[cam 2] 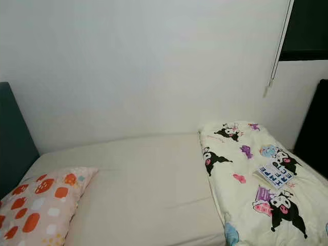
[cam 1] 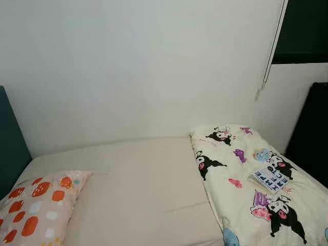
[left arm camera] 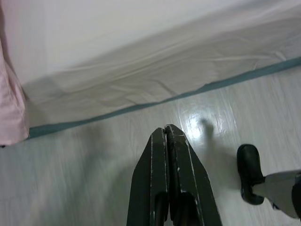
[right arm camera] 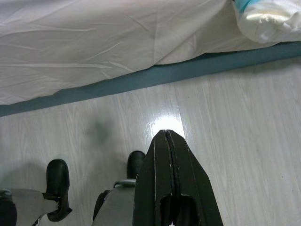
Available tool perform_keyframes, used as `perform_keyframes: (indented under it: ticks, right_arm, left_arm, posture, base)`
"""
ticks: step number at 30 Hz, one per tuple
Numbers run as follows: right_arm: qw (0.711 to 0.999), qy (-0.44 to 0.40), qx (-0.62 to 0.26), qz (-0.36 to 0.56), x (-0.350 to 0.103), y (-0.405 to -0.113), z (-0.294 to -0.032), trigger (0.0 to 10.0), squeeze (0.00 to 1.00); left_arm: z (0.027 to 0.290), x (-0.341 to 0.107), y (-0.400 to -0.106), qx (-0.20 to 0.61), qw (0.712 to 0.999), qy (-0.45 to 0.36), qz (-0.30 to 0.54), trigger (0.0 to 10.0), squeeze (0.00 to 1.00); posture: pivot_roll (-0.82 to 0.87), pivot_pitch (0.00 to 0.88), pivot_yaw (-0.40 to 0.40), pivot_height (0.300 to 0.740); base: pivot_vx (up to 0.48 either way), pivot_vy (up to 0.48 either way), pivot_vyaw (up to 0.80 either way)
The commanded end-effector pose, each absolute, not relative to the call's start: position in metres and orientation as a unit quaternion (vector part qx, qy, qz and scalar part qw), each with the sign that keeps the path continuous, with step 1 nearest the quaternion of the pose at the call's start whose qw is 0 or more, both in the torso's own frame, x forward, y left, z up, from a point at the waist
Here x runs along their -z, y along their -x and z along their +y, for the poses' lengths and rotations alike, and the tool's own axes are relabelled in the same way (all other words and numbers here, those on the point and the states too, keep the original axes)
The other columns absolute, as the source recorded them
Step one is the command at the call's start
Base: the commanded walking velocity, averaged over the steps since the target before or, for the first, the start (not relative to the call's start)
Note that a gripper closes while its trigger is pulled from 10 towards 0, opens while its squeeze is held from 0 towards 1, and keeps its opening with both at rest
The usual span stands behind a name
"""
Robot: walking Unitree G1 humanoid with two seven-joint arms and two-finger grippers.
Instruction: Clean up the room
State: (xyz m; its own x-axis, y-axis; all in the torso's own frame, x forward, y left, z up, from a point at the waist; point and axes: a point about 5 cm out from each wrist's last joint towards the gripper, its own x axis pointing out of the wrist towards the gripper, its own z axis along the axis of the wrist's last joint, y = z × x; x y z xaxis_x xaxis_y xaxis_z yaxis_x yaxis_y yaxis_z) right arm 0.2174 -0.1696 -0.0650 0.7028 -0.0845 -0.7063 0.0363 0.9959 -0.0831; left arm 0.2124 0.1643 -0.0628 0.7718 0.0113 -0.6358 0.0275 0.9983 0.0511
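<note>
A bed (cam 1: 138, 179) with a cream sheet stands against the white wall. A pillow (cam 1: 36, 207) with orange and white blotches lies at its near left corner. A folded cartoon-print quilt (cam 1: 251, 179) covers the bed's right end, and a small blue-lettered book (cam 1: 270, 179) rests on it. My left gripper (left arm camera: 165, 134) hangs shut above the pale wood floor (left arm camera: 94, 160) beside the bed's edge. My right gripper (right arm camera: 165, 136) is also shut, low over the floor by the bed's teal base (right arm camera: 141, 80).
A teal headboard (cam 1: 10, 138) rises at the left. A dark panel (cam 1: 312, 133) stands at the far right, under a dark window with a hanging blind cord (cam 1: 269, 56). My black feet (right arm camera: 56, 179) stand on the floor near the bed.
</note>
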Motion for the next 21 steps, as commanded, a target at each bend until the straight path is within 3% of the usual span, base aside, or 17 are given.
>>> perform_keyframes:
  ticks: [1, 21]
  right_arm:
    - [0.918, 0.02, 0.03, 0.394, 0.069, -0.211, -0.168, 10.0, 0.0]
    - [0.917, 0.052, 0.009, 0.396, 0.074, -0.202, -0.164, 10.0, 0.0]
  left_arm:
    - [0.169, 0.067, -0.205, 0.002, 0.936, -0.042, 0.35, 10.0, 0.0]
    - [0.159, 0.068, -0.204, 0.031, 0.937, -0.056, 0.344, 10.0, 0.0]
  posture:
    - [0.03, 0.021, -0.01, 0.74]
    - [0.02, 0.0, -0.02, 0.74]
  base:
    - [0.0, 0.0, 0.0]
    - [0.0, 0.0, 0.0]
